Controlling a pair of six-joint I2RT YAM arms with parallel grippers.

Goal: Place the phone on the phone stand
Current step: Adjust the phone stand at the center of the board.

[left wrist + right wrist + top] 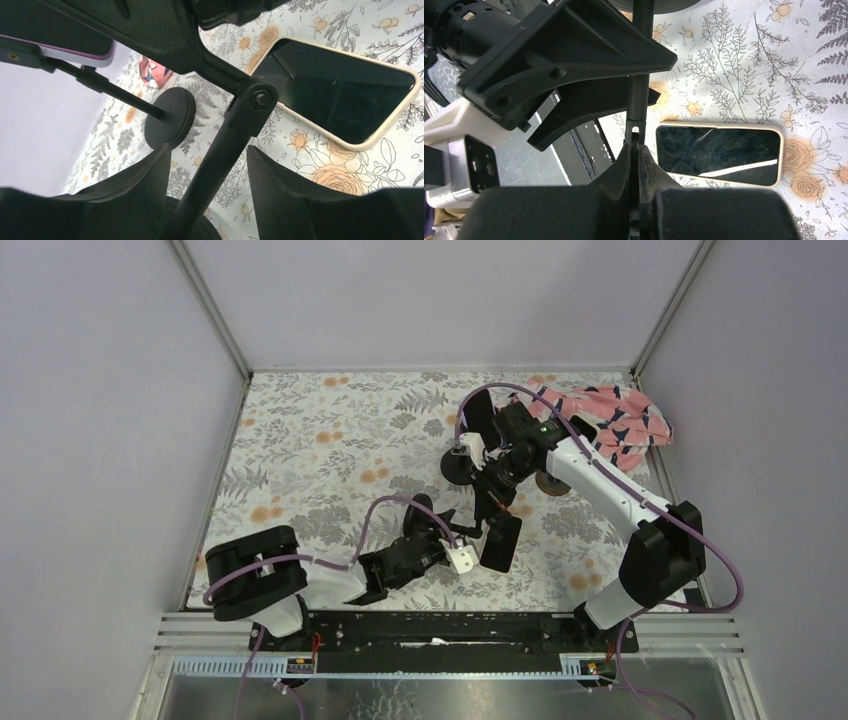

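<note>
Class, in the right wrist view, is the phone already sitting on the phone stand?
No, the phone lies flat, screen up, on the floral table cover, beside the phone stand rod.

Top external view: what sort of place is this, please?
Probably an enclosed robot test booth, not a home: plain grey walls in metal framing, left arm and right arm bolted to a base rail, and a floral tablecloth as work surface.
</note>
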